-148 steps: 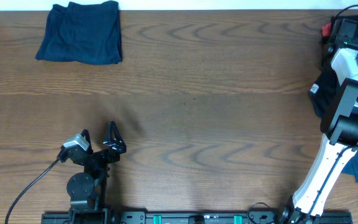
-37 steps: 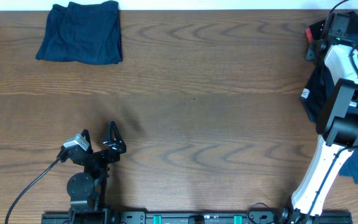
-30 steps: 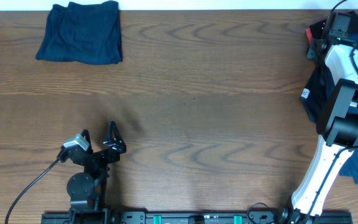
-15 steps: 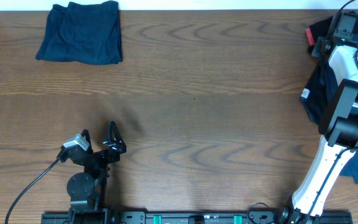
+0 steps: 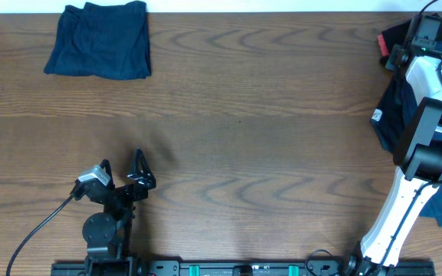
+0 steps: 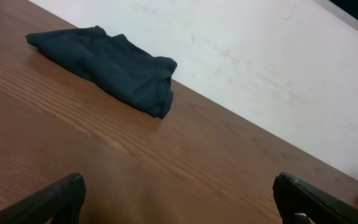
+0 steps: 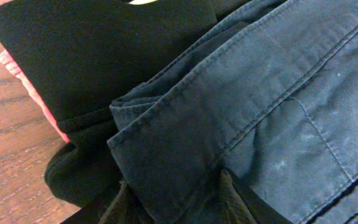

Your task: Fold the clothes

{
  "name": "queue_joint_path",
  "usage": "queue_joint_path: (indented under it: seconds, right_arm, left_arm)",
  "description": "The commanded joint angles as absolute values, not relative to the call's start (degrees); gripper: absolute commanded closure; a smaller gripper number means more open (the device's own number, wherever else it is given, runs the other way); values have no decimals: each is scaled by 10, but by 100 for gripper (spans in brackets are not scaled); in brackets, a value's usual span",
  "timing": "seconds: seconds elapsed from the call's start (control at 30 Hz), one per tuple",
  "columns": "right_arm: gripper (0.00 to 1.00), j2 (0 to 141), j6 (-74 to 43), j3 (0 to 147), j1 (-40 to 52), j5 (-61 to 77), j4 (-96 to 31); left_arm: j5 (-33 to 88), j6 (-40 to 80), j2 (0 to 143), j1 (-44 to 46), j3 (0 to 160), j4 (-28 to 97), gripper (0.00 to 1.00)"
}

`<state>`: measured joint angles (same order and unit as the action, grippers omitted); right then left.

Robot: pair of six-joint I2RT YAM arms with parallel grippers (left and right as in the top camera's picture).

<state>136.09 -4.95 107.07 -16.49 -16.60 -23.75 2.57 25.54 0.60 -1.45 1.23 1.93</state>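
Far left on the table (image 5: 267,115), we see one dark garment (image 5: 100,40) already folded. The right gripper (image 7: 176,199) jaws are part open over a denim piece (image 7: 278,124) atop the unfolded pile (image 5: 390,126), while the left gripper (image 5: 121,178) jaws gape empty.

You're nudging right gripper (image 5: 425,27) back right, toward far corner, after its earlier swing left. Clothes pile (image 5: 386,115) under it is lying farther left than at start, white label (image 5: 376,116) lower. Red cloth (image 5: 394,55) is showing lower beside wrist.
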Motion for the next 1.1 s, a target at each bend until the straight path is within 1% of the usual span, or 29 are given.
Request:
queue_joint_path:
  seconds: [0.0,0.17,0.2,0.33,0.5,0.63,0.8,1.07]
  right_arm:
    - [58,1381,-51,1071,-171,-180,-238]
    - [60,1387,-51,1072,-172,-180,-234]
    - [62,1386,-51,1073,-172,-180,-233]
    - [81,1385,-51,1082,-172,-181,-240]
    - [98,1385,-57,1093,-172,-197,-252]
    - [100,1385,-58,1099,-172,-200,-264]
    - [99,1366,-90,1099,-172,-208,-268]
    - [99,1319,-92,1099,-172,-226,-286]
  left_arm:
    - [14,256,2,-17,2,40,2]
    - [14,256,2,-17,2,40,2]
    - [14,256,2,-17,2,40,2]
    - [14,256,2,-17,2,40,2]
    - [14,256,2,-17,2,40,2]
    - [14,256,2,-17,2,40,2]
    - [14,256,3,-17,2,40,2]
    - [14,256,3,-17,2,40,2]
